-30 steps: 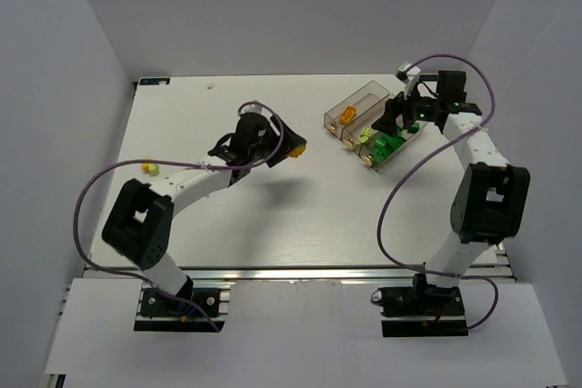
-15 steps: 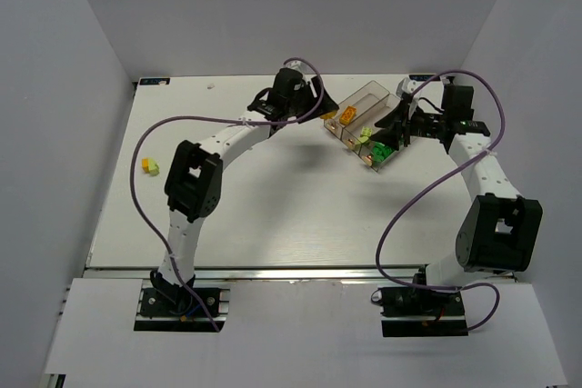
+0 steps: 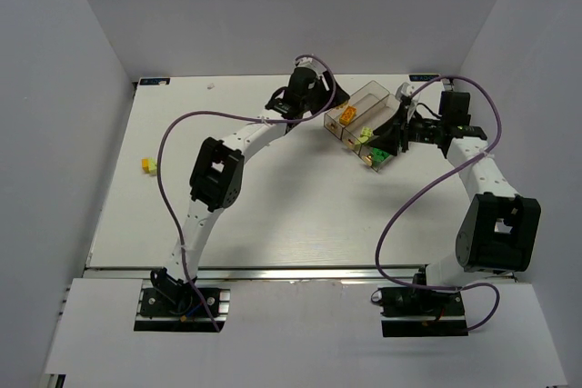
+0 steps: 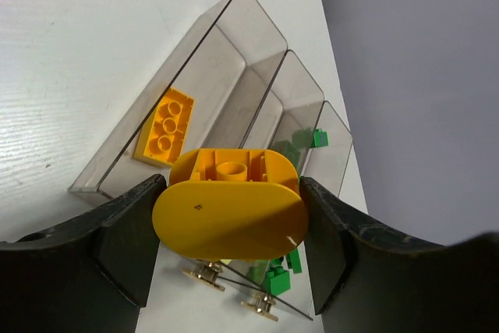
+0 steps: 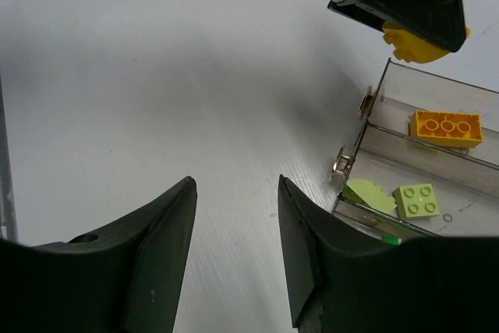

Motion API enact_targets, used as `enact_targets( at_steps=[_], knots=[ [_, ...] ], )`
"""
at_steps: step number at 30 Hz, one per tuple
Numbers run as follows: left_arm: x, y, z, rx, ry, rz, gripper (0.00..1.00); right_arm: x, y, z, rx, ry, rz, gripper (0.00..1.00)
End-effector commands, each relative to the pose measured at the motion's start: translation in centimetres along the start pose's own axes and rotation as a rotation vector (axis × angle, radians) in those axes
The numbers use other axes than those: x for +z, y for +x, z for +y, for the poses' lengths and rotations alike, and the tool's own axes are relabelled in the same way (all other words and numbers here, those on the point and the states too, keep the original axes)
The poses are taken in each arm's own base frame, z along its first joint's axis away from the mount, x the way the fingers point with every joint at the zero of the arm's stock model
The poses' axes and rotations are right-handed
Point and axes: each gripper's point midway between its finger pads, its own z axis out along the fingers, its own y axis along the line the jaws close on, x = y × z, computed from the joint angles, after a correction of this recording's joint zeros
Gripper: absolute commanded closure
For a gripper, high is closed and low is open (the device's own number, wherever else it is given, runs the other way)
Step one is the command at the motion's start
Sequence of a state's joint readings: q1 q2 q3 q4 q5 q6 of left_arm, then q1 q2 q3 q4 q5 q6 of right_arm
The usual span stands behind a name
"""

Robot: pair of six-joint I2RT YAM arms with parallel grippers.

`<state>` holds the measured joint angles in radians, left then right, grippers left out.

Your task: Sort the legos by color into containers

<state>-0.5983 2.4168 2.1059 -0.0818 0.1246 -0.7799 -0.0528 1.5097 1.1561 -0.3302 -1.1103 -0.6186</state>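
Left wrist view: the left pincer [image 4: 230,232] was clamped on a rounded orange-yellow lego [image 4: 232,185] at the near end of the containers [image 4: 261,17]. Just beyond the pincer, a flat orange-yellow brick [image 4: 165,125] lay in the leftmost bin, and a dark green brick [image 4: 320,139] showed in the rightmost bin. Right wrist view: the right pincer [image 5: 234,263] stood with its jaws apart and nothing between them, over the white surface [image 5: 140,52]. Pale lime bricks [image 5: 417,200] lay in the middle bin to its right.
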Motion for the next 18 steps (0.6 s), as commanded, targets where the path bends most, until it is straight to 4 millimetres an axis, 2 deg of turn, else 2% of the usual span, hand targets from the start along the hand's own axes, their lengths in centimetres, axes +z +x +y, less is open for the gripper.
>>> enact_targets(
  at_steps=[1,4,9,18],
  knots=[
    [-0.3,-3.3,-3.8,0.032,0.053,-0.120,0.68,-0.5,-0.9,0.3,-0.009,0.002,-0.033,0.48],
    [0.2,-3.2,-3.7,0.075,0.041,-0.156,0.67,-0.6,-0.7,0.3,0.014,0.005,-0.035,0.48],
    [1.0,-2.5,-2.5,0.131,-0.008,-0.170,0.65,-1.0,-0.6,0.2,0.037,0.013,-0.039,0.48],
    [2.2,-1.7,-2.0,0.135,-0.021,-0.171,0.52,-1.2,-0.5,0.0,0.053,0.021,-0.043,0.46]
  ],
)
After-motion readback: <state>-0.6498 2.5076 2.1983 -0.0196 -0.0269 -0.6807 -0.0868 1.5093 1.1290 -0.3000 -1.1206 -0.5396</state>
